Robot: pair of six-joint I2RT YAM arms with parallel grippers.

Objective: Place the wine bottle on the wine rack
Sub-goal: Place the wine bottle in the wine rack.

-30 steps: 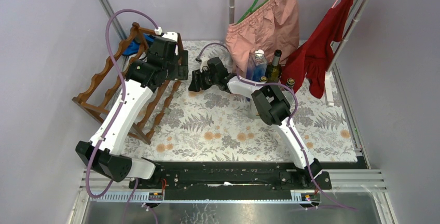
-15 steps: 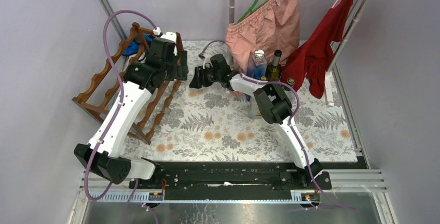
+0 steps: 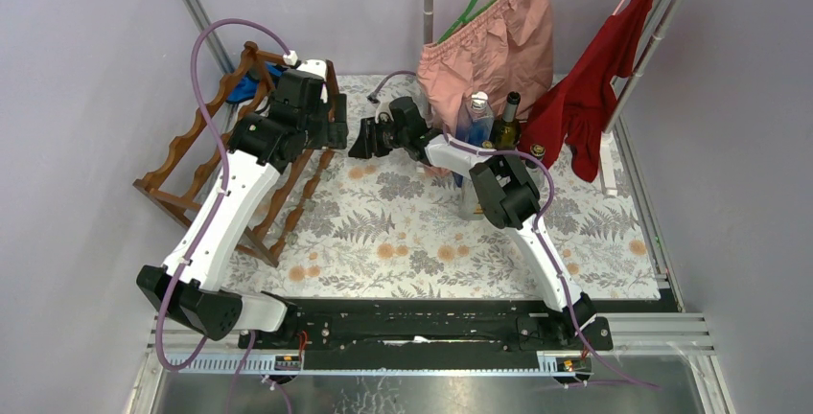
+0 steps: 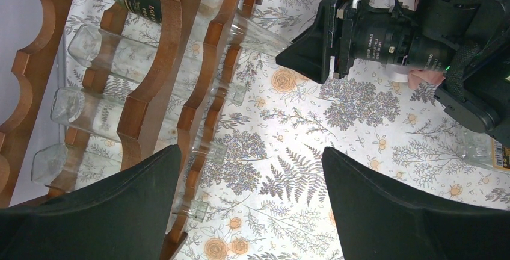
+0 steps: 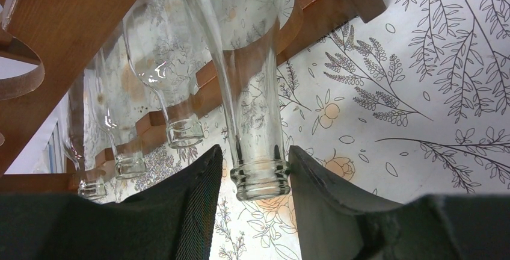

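The wine rack (image 3: 192,160) is a reddish-brown scalloped wooden frame at the left of the floral mat. A clear wine bottle (image 5: 252,91) with a dark label (image 4: 147,1) lies in its bottom tier (image 4: 153,49), neck pointing right. My right gripper (image 3: 362,138) stands round that neck's mouth (image 5: 254,151): the right finger (image 5: 313,176) touches the lip, and a narrow gap shows at the left finger (image 5: 192,194). My left gripper (image 4: 252,151) hangs wide open over the mat beside the rack (image 5: 66,37), holding nothing.
Several other clear bottles (image 4: 102,49) lie in the rack's bottom tier. Upright bottles (image 3: 499,126) stand at the back under hanging pink shorts (image 3: 489,40) and a red cloth (image 3: 599,79). A blue thing (image 3: 251,83) sits behind the rack.
My right gripper has shifted slightly toward the back and its jaws have narrowed round the bottle's neck. The left arm has barely moved.
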